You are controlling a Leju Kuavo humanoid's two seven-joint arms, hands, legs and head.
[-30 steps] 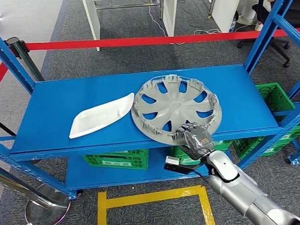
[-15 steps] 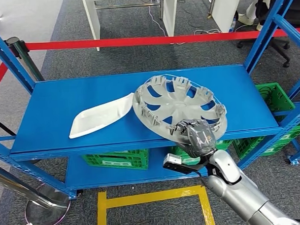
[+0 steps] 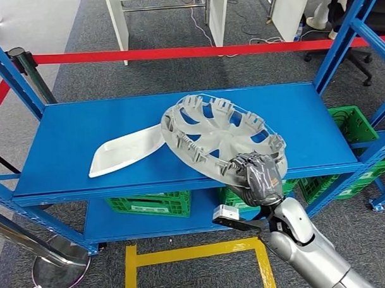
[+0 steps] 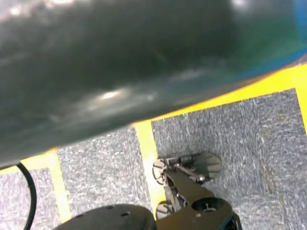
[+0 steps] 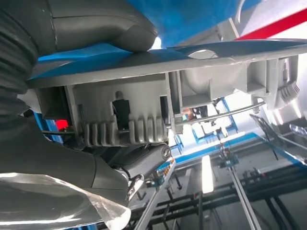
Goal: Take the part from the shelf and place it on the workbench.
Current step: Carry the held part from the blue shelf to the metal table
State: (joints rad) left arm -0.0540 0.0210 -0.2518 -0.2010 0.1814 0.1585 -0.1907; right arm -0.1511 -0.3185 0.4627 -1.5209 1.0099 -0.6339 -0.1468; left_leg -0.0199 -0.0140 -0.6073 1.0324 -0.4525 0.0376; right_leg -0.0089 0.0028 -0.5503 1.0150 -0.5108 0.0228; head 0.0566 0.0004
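A grey wheel cover [image 3: 219,137] with cut-out spokes hangs tilted above the blue shelf [image 3: 66,142], its near rim lifted and its far left edge over the white part. My right hand [image 3: 252,175] grips its near rim at the shelf's front edge. In the right wrist view the thumb [image 5: 108,24] presses on one side of the rim [image 5: 173,91] and the darker fingers [image 5: 65,163] on the other. A white curved trim piece [image 3: 126,149] lies flat on the shelf to the left of the cover.
Green crates [image 3: 154,203] stand on the lower shelf level, another [image 3: 352,122] at the right. Blue uprights [image 3: 339,38] frame the shelf. A red barrier tape [image 3: 178,53] runs behind it. Yellow floor tape [image 3: 194,251] marks the carpet below me. A steel post base [image 3: 59,265] stands at lower left.
My right hand has raised the near rim of the wheel cover off the shelf and tilted it; the cover has shifted a little left, over the white piece's tip.
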